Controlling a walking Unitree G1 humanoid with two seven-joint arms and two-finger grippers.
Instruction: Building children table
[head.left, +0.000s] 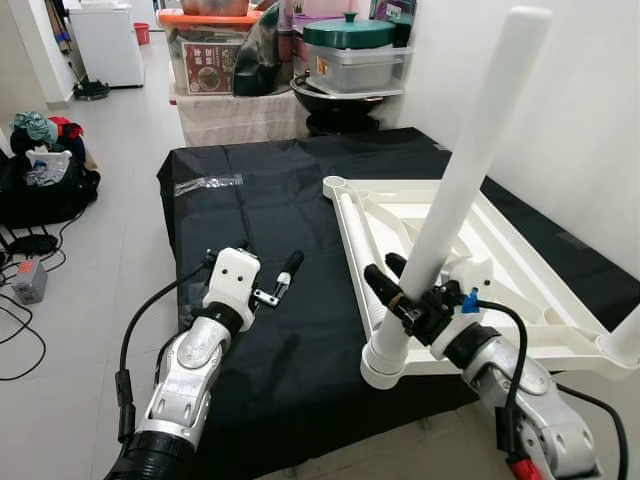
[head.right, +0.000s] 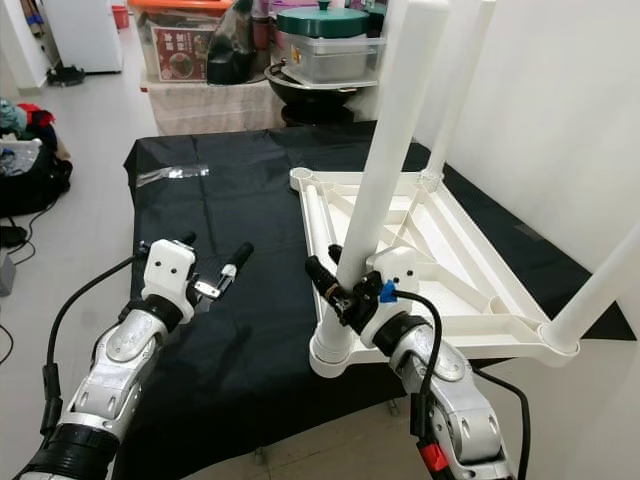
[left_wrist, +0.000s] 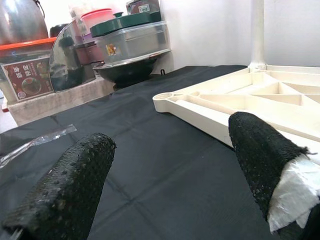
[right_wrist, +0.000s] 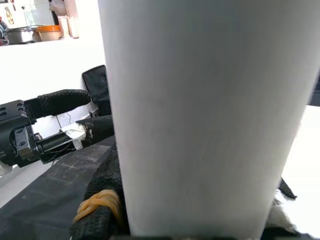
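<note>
Leg-fitting step, by the look of it. Large black cloth-covered work surface (head.left: 260, 330) fills mid-frame. Upturned cream plastic child's tabletop with ribbed underside (head.right: 440, 265) lies on its right half. Two white legs already stand at the far and lower-right corners; the upper-left corner socket is open.

White plastic tube table leg (head.left: 455, 210) runs from lower centre up to the upper right edge, tilted, its base in the near-left corner socket (head.left: 385, 365) at the cloth's front edge. Whether it's fully seated: can't tell.

Right gripper (head.left: 402, 290), lower centre-right, is clenched around that leg low down, black fingers either side of the tube.

Left gripper (head.left: 270, 280), lower left, hovers over bare cloth well apart from the tabletop, fingers spread, nothing in them.

Next move, my read: straighten the leg to vertical and press it down into the socket; tabletop may slide on the cloth, so the left could brace it.

Writing: red label on clear storage bin (head.left: 205, 50), top centre-left, has characters and a food picture; too small to read. No brand legible on the parts.
</note>
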